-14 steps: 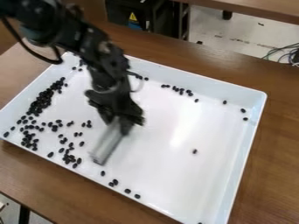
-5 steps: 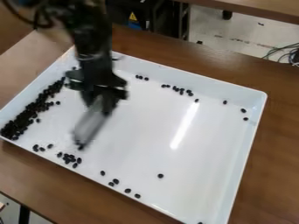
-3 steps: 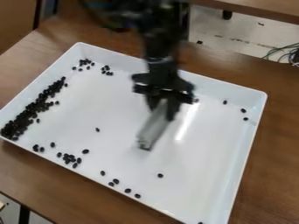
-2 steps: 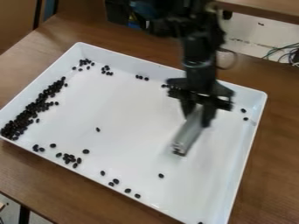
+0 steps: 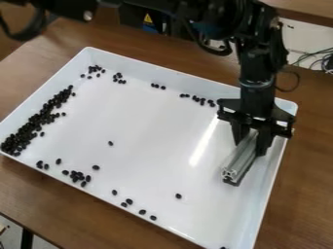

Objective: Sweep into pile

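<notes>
The gripper (image 5: pixel 252 142) hangs over the right part of the white tray (image 5: pixel 162 230), shut on a silver metal bar (image 5: pixel 240 160). The bar slants down and to the left, its end low over the tray floor. Dark beans form a dense pile (image 5: pixel 36 121) along the tray's left wall. Other beans lie scattered: a cluster (image 5: pixel 77 176) near the lower left edge, a few (image 5: pixel 96 168) to its right, small groups by the far wall (image 5: pixel 201 100), and a lone bean (image 5: pixel 179 196) left of and below the bar.
The tray's raised walls surround the beans, with the right wall (image 5: pixel 265 194) close beside the bar. Brown wooden table (image 5: pixel 305 170) lies around the tray. Cables (image 5: pixel 315 58) are at the upper right, beyond the table.
From the tray's left part, the gripper has swung right with the bar in it. Beans on the left were swept against the left wall into a denser pile.
</notes>
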You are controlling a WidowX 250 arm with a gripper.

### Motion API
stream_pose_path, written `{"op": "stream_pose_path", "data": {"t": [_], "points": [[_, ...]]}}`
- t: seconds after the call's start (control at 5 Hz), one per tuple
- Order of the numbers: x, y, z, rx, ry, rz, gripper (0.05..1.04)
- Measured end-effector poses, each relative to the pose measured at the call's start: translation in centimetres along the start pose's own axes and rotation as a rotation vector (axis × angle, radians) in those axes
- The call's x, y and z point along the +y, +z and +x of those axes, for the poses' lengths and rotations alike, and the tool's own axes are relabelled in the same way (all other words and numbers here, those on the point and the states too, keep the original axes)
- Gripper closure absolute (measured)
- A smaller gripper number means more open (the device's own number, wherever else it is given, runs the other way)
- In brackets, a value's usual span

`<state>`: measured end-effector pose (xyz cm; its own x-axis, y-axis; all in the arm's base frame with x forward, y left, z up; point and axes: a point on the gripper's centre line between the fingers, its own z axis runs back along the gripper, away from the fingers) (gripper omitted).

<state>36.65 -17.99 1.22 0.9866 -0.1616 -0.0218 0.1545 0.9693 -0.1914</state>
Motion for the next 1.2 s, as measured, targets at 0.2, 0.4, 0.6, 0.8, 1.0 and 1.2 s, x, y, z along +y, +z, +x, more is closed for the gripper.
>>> {"op": "stream_pose_path", "data": {"t": [0.2, 0.4, 0.6, 0.8, 1.0, 1.2], "points": [[-0.1, -0.6, 1.3, 0.022, 0.006, -0.031, 0.731], [1.1, -0.6, 2.3, 0.027, 0.024, -0.037, 0.732], [3.9, -0.4, 2.3, 0.007, 0.069, -0.039, 0.731], [6.7, 0.0, 1.8, -0.01, 0.126, -0.04, 0.732], [12.9, 1.0, 0.8, -0.039, 0.261, -0.04, 0.732], [15.9, 1.1, 0.6, -0.009, 0.279, -0.046, 0.732]]}}
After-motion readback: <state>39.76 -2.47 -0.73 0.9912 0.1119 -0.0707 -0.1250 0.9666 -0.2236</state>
